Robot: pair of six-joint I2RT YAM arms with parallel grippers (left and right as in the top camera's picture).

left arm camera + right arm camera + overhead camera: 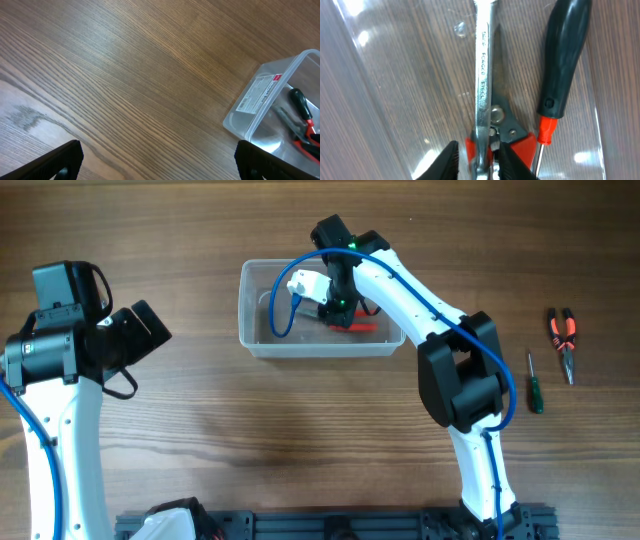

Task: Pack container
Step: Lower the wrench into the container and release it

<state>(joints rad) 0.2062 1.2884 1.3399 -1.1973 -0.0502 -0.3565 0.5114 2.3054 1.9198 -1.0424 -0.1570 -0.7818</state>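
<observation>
Right hand point(476, 159) inside the clear container point(252, 330) at the surface's point(200, 430) far centre, clamped on a wrench point(482, 75) above red-handled pliers point(506, 131); left hand point(157, 161) apart, hovering

Illumination is even and moderately bright on the table point(200, 460); arm shadows there are soft and faint. White glare spots mark the container point(375, 75) floor left of and above the right fingers point(447, 161), which are blurred at close range. The wrench point(483, 75) lettering stays sharp
</observation>
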